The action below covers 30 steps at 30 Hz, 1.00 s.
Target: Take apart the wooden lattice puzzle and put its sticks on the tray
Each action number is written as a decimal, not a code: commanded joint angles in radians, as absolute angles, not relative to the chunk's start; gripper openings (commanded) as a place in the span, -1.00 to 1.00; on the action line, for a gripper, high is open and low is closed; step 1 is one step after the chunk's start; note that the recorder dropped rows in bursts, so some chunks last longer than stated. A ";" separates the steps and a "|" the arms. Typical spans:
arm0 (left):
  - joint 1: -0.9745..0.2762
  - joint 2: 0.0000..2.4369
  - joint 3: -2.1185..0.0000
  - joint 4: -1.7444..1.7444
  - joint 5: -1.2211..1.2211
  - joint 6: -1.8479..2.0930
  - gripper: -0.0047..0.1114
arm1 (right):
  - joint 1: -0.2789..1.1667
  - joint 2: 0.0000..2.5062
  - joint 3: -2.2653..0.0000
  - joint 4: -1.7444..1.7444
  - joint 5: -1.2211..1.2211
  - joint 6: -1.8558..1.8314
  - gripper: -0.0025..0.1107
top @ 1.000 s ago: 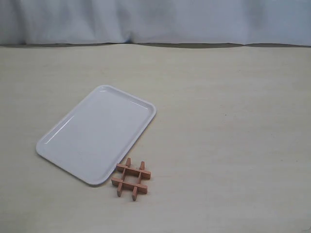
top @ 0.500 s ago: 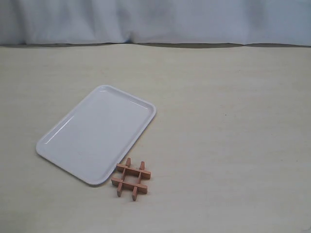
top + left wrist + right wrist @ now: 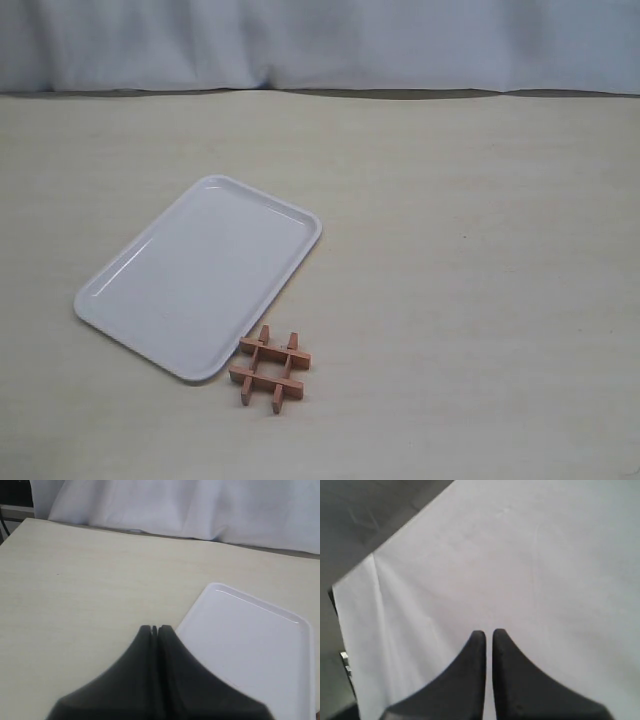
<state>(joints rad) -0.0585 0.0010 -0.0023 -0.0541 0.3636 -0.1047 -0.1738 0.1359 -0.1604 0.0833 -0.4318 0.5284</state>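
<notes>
wooden lattice puzzle intact on table, just beside tray. left gripper clenched, empty. right gripper near-clenched, thin slit, empty.

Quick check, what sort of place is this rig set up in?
Probably a lab test bench: a bare pale tabletop, a white cloth backdrop hung behind it, and a tray and wooden puzzle set out as props.

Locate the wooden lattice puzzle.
In the exterior view, the wooden lattice puzzle lies on the table, left of centre, by the tray, at its near corner.
</notes>
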 commanded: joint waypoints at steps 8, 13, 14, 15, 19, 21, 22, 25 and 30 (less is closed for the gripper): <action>-0.059 0.000 0.000 -0.062 0.354 -0.107 -0.92 | -0.171 0.802 -0.659 -0.435 0.406 0.313 -0.88; -0.059 0.000 0.000 -0.062 0.354 -0.107 -0.92 | -0.171 1.048 -0.675 -0.416 0.575 0.216 -0.88; -0.059 0.000 0.000 -0.062 0.354 -0.107 -0.92 | -0.171 1.089 -0.675 -0.405 0.581 0.211 -0.88; -0.059 0.000 0.000 -0.062 0.354 -0.107 -0.92 | -0.171 1.124 -0.675 -0.382 0.583 0.187 -0.88; -0.059 0.000 0.000 -0.060 0.354 -0.107 -0.92 | -0.130 1.215 -0.707 -0.248 0.572 0.070 -0.88; -0.059 0.000 0.000 -0.060 0.354 -0.107 -0.92 | -0.059 1.252 -0.744 -0.225 0.591 0.045 -0.88; -0.059 0.000 0.000 -0.060 0.354 -0.107 -0.92 | 0.006 1.277 -0.766 -0.218 0.605 0.029 -0.88; -0.059 0.000 0.000 -0.060 0.354 -0.107 -0.92 | 0.173 1.351 -0.832 -0.218 0.634 0.022 -0.88; -0.059 0.000 0.000 -0.060 0.354 -0.107 -0.92 | 0.410 1.503 -0.925 -0.218 0.647 -0.016 -0.88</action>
